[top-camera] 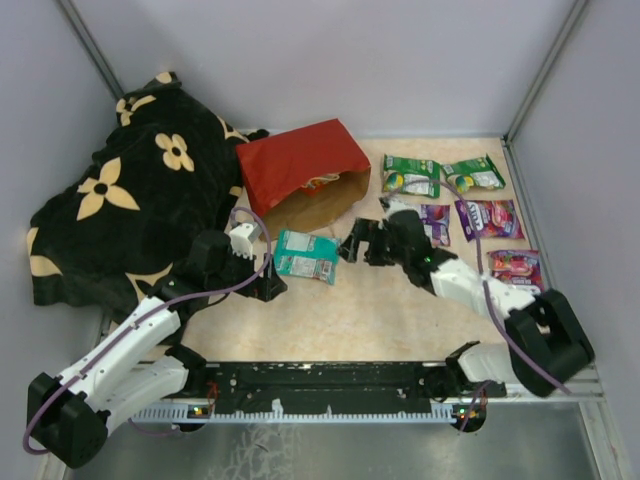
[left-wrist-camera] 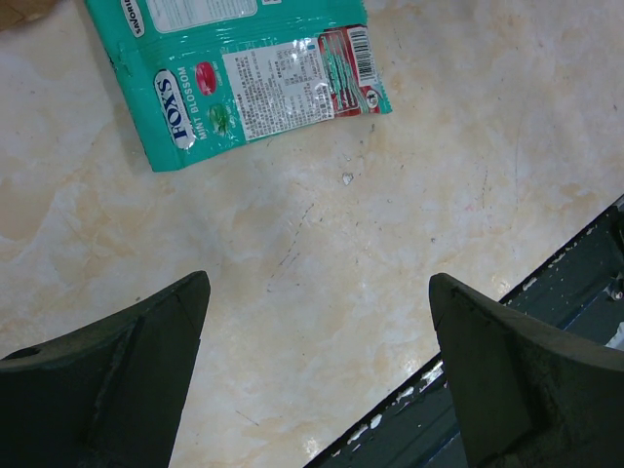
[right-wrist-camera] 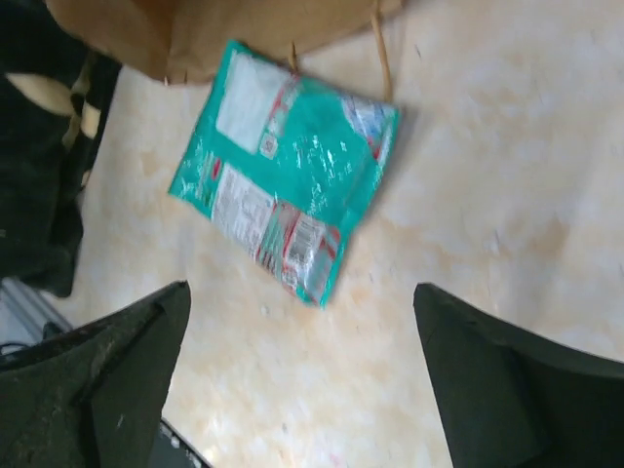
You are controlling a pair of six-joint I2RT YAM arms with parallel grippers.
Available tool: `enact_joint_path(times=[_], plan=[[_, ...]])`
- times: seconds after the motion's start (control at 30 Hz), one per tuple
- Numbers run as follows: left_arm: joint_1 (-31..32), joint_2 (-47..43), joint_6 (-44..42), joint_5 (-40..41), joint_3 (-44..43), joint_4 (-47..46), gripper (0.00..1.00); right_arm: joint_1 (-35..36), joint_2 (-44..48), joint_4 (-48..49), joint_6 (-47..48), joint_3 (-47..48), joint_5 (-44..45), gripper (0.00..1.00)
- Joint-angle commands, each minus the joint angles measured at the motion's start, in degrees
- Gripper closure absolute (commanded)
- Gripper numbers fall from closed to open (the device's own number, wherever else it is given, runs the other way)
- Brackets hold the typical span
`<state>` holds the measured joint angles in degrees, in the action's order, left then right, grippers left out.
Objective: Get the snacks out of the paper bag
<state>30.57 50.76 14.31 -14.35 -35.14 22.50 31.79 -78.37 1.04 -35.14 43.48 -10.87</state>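
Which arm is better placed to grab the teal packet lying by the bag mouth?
Likely right. The right tool, open, faces the teal packet, centred in its wrist view; the left tool sees it only at its view's top edge, off-centre.

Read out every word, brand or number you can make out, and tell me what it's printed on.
"FOX'S": oval logo on the teal packet, left wrist view.
"BLOSSOM": beside that logo, same packet; the word before it is not fully legible.
Fine print and barcode digits on that packet: too small to read.
Green packets, purple packets, pink-red packet: print too small in the top view.
Paper bag: no lettering shows.
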Motion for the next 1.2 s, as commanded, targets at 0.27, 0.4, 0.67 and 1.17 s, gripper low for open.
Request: enact_joint_path(times=[0.27,0.4,0.67,1.17], plan=[[0.3,-0.4,0.0,0.3,-1.0,-0.1,0.00,-4.7,2.7,30.7,-11.1,-13.3,-13.8,0.01],[0.3,-0.8,0.1,0.5,-1.0,0.0,0.00,-4.8,-6.1,43.8,-13.8,-13.6,-17.7,0.08],[0.3,-1.0,0.1,0.0,-0.9,-0.1,0.00,-5.1,-28.8,66.4,-20.4,-10.2,-23.6,0.29],[0.4,-1.1,0.0,0.5,-1.1,0.1,0.00,-4.7,-30.1,56.9,-15.9,-16.6,-8.5,0.36]])
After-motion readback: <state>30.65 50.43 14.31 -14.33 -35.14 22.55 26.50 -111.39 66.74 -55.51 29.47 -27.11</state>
